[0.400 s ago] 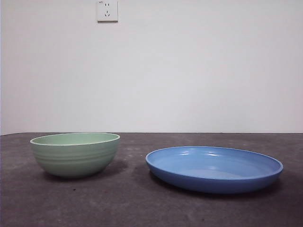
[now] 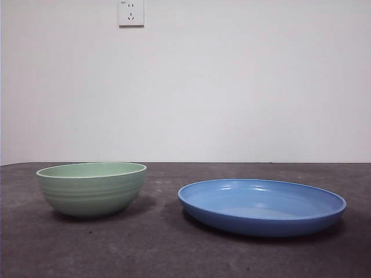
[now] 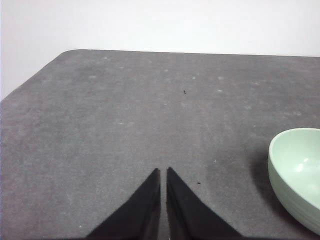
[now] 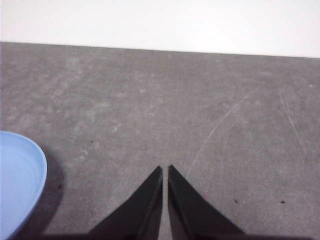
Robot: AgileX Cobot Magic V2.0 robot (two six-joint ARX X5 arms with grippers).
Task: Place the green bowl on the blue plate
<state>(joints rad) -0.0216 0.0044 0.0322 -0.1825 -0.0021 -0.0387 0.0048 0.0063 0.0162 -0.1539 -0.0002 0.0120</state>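
The green bowl (image 2: 91, 188) stands upright on the dark table at the left of the front view, empty. The blue plate (image 2: 262, 206) lies flat to its right, a gap of bare table between them. No arm shows in the front view. In the left wrist view my left gripper (image 3: 163, 172) is shut with nothing in it, hovering over bare table, and the green bowl (image 3: 297, 176) is off to one side. My right gripper (image 4: 165, 170) is shut and empty too, with the rim of the blue plate (image 4: 20, 180) at the edge of its view.
The grey table (image 2: 162, 249) runs to a white wall behind, which carries a power socket (image 2: 131, 13). The table's rounded far corner (image 3: 70, 52) shows in the left wrist view.
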